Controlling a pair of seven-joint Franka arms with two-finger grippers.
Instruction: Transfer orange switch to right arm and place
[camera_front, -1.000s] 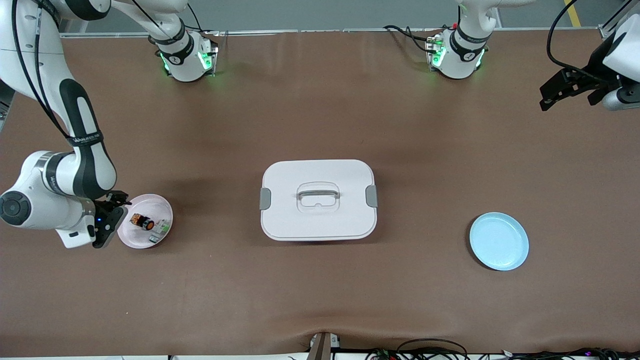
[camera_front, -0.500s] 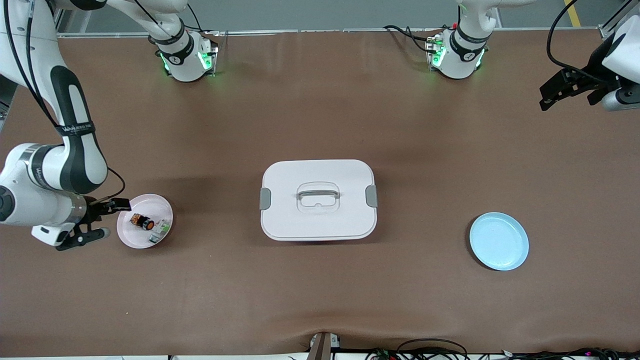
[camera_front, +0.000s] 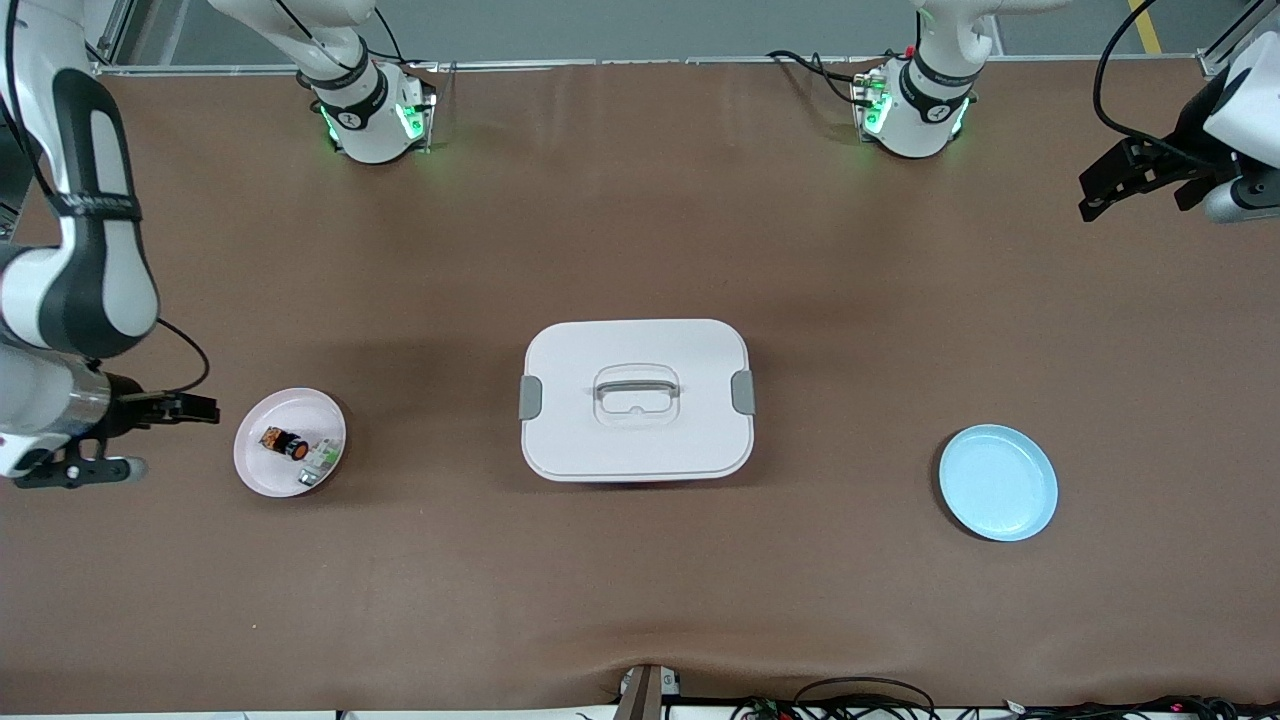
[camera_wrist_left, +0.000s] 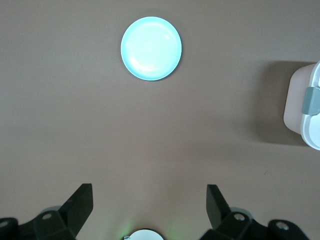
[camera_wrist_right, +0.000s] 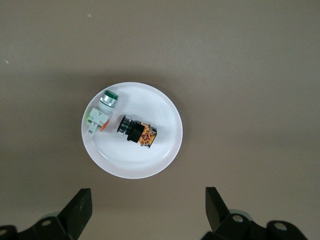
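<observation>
The orange switch (camera_front: 284, 442) lies on its side in a small pink plate (camera_front: 262, 470) near the right arm's end of the table, next to a green-and-white part (camera_front: 318, 458). In the right wrist view the switch (camera_wrist_right: 137, 131) and the plate (camera_wrist_right: 125, 160) show whole. My right gripper (camera_front: 178, 438) is open and empty, over bare table beside the plate, apart from it; its fingertips (camera_wrist_right: 84, 196) frame bare table in its wrist view. My left gripper (camera_front: 1110, 190) is open and empty, held high at the left arm's end, waiting.
A white lidded box (camera_front: 636, 400) with a handle stands at the table's middle. A light blue plate (camera_front: 998, 482) lies toward the left arm's end and shows in the left wrist view (camera_wrist_left: 151, 48), with the box's corner (camera_wrist_left: 305, 112).
My right gripper has drawn away from the pink plate's edge toward the right arm's end of the table. The switch stays in the plate. The left arm has not moved.
</observation>
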